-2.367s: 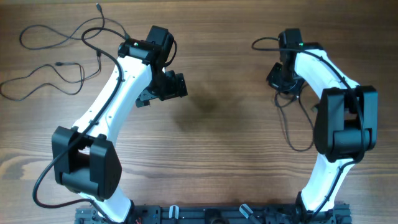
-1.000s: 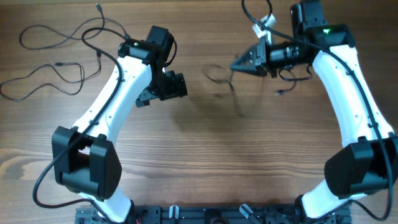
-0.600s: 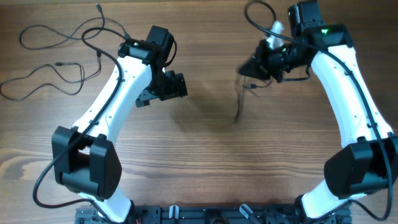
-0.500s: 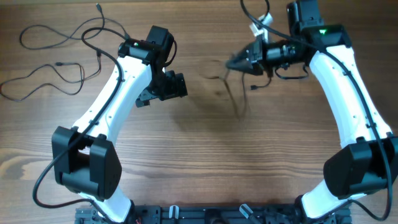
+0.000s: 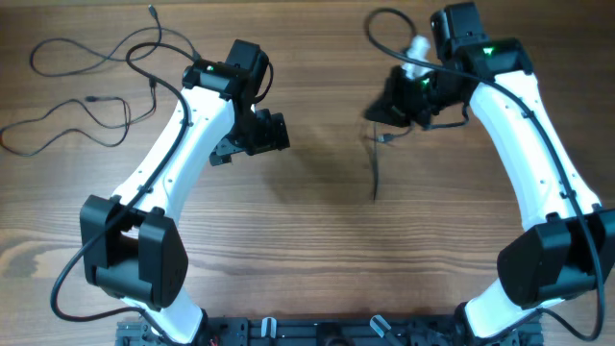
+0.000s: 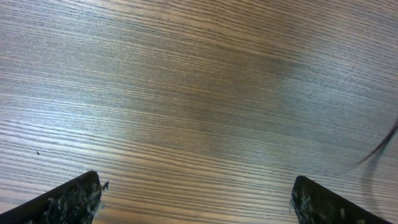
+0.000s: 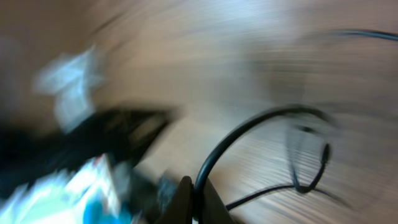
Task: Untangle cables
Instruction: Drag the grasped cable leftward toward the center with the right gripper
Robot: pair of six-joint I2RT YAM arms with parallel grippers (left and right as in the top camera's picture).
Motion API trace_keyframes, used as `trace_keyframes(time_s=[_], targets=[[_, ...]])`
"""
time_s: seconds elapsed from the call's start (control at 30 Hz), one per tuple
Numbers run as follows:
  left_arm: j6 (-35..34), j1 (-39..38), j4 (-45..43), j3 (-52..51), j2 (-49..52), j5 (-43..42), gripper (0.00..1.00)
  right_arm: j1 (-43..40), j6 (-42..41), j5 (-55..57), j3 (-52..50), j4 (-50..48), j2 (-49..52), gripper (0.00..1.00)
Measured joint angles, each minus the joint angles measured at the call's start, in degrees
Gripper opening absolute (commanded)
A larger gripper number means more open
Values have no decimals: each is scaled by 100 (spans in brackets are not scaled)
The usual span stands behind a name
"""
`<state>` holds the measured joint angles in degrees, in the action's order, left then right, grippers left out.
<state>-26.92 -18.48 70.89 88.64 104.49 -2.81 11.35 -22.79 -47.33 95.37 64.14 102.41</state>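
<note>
Several thin dark cables [image 5: 91, 99] lie loose on the wood at the far left. My right gripper [image 5: 377, 111] is shut on another cable [image 5: 375, 173], lifted off the table right of centre. One end of it dangles down and the rest loops up behind the wrist. In the blurred right wrist view the jaws [image 7: 198, 200] pinch this black cable [image 7: 249, 123], which arcs away over the wood. My left gripper [image 5: 252, 142] hovers open left of centre, its fingertips [image 6: 71, 198] wide apart over bare wood with nothing between them.
A white tag [image 5: 416, 46] shows by the right wrist. Thicker black wires run along both arms. The arm bases and a black rail [image 5: 317, 332] sit at the near edge of the wooden table [image 5: 317, 250].
The right arm has lifted its cable from the right side and swung it toward the centre, shaking it; the dangling end has shifted. The left arm has not moved.
</note>
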Motion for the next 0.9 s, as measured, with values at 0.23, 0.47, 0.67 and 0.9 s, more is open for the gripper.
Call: trace_keyframes(time_s=[0.23,0.47,0.67,0.9], targets=[[0,0,2,0,0,-2,100,114,-1847,2376,26,970,0,4],[0,0,2,0,0,-2,100,55,-1694,2026,22,214,0,14],[0,0,2,0,0,-2,100,111,-535,275,22,-289,0,48],[0,0,2,0,0,-2,100,223,-577,1259,22,42,0,99]])
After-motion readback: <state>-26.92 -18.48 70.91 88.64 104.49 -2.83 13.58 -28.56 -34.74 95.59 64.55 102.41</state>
